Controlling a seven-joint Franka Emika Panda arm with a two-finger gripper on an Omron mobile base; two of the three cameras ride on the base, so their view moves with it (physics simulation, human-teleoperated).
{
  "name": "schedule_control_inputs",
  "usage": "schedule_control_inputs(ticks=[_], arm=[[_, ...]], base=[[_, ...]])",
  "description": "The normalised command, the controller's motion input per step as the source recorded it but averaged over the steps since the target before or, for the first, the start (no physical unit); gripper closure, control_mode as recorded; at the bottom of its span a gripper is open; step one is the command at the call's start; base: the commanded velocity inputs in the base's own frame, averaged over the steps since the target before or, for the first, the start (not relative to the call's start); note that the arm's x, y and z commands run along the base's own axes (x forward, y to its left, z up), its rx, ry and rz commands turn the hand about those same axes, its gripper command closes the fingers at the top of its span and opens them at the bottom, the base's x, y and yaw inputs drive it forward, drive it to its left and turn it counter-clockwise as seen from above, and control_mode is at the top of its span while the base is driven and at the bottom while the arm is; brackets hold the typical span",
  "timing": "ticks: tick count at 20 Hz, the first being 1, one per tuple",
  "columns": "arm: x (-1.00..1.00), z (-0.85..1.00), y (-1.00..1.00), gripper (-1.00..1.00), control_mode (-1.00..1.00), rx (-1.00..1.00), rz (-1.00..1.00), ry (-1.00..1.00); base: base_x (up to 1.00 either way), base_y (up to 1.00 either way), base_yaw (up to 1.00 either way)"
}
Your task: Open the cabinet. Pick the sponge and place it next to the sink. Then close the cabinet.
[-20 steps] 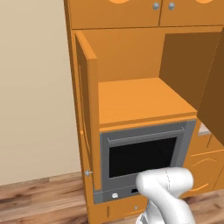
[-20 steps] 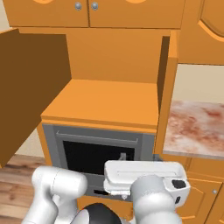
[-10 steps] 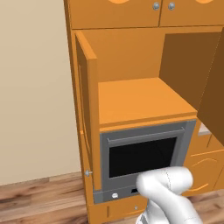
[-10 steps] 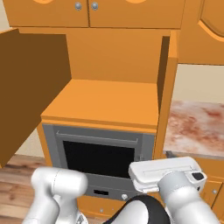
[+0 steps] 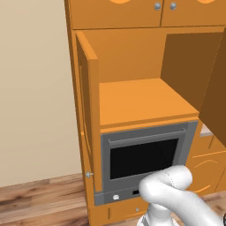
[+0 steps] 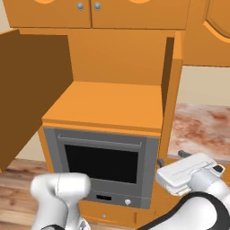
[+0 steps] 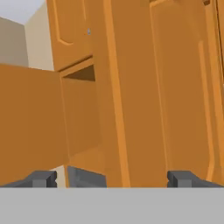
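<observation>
The cabinet (image 5: pixel 145 53) stands open in both base views. Its left door (image 6: pixel 31 90) is swung wide and its right door (image 6: pixel 170 85) shows edge-on. The orange shelf (image 6: pixel 108 103) inside is bare where I can see it. The sponge and the sink are out of view. My white hand (image 6: pixel 186 173) hovers low at the right, in front of the right door's lower edge. In the hand view my gripper (image 7: pixel 113 179) is open, with nothing between the dark fingertips (image 7: pixel 43 178), and it faces the orange door panels (image 7: pixel 183 87).
A grey oven (image 5: pixel 145 159) sits under the shelf. A reddish marble counter (image 6: pixel 202 130) lies to the right of the cabinet. Shorter orange doors with silver knobs (image 6: pixel 87 6) close the space above. Wood floor (image 5: pixel 39 203) runs along the left.
My hand has swung to the right and a little upward in the right base view. The cabinet doors have not moved, and the jaws stay wide.
</observation>
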Motion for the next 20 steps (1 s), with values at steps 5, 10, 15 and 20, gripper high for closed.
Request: schedule_control_inputs(ticks=[5,10,15,20], arm=[[0.35,-0.26,-0.41,-1.0,-1.0,0.0,0.4,0.0],[0.38,-0.2,-0.52,-1.0,-1.0,0.0,0.37,0.0],[0.32,-0.05,-0.42,-1.0,-1.0,0.0,0.27,0.0],[0.38,0.0,-0.06,-1.0,-1.0,0.0,0.09,0.0]], base=[[0.0,0.0,0.0],[0.0,0.0,0.0],[0.0,0.0,0.0],[0.0,0.0,0.0]])
